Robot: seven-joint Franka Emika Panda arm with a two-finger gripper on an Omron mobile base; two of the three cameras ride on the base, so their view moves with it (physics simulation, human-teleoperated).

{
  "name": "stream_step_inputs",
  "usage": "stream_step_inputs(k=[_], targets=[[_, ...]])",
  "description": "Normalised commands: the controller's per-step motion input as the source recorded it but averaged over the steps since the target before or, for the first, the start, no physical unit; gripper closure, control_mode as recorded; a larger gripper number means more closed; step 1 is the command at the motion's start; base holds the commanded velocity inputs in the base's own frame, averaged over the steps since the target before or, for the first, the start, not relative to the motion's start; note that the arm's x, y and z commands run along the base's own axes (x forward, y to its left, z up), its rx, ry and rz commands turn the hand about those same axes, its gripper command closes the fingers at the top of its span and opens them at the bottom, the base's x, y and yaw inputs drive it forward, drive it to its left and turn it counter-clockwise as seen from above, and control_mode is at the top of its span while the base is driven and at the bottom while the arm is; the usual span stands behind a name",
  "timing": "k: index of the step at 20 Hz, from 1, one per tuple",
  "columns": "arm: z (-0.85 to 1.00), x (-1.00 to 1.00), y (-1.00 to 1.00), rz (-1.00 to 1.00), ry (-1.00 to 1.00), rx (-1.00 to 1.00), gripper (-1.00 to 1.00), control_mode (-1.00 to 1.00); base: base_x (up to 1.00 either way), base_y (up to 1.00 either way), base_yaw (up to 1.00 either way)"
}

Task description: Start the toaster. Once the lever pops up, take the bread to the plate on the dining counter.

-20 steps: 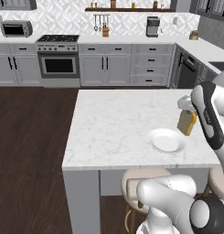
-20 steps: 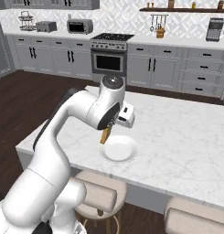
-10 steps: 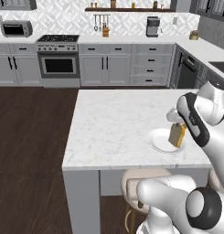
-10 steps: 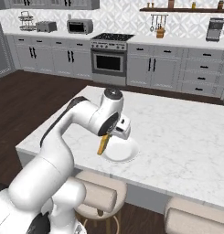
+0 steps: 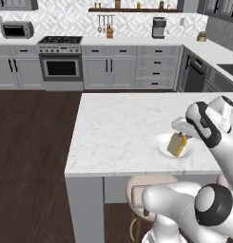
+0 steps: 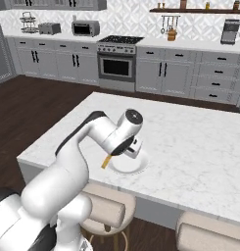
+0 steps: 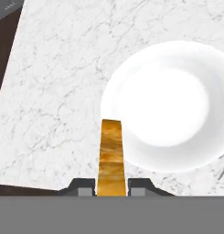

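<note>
My gripper (image 5: 180, 135) is shut on the bread (image 5: 176, 144), a small golden-orange slice hanging tilted from the fingers. It hovers low over the white plate (image 5: 159, 142) on the dining counter (image 5: 118, 123), near the counter's front edge. From the right base view the bread (image 6: 107, 161) hangs at the plate's (image 6: 131, 166) left rim. In the hand view the bread (image 7: 111, 151) stands between the fingertips (image 7: 84, 186), its far end over the plate's (image 7: 168, 105) edge. I cannot tell whether bread and plate touch. The silver-grey toaster (image 6: 49, 28) sits on the far back worktop.
Two padded stools (image 6: 104, 208) stand under the counter's near edge. A stove with oven (image 5: 61, 64) and grey cabinets line the back wall, with a toaster oven (image 6: 85, 28) and a coffee machine (image 5: 159, 27) on the worktop. Dark wood floor lies to the left.
The gripper has come down and toward the counter's near edge with the bread, from above the plate's far side to low over the plate.
</note>
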Motion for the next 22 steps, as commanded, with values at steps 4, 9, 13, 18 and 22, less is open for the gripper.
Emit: stream_step_inputs(k=[4,9,13,18,22], targets=[[-0.03,0.51,-0.17,0.04,0.0,0.1,1.0,-1.0,0.0,0.0,0.0],[-0.34,0.19,-0.41,0.04,0.0,0.09,1.0,-1.0,0.0,0.0,0.0],[-0.55,0.0,-0.31,0.02,0.0,0.07,1.0,-1.0,0.0,0.0,0.0],[-0.33,0.0,-0.08,0.03,0.0,0.01,1.0,-1.0,0.0,0.0,0.0],[-0.08,0.1,-0.08,0.03,0.0,0.01,1.0,-1.0,0.0,0.0,0.0]])
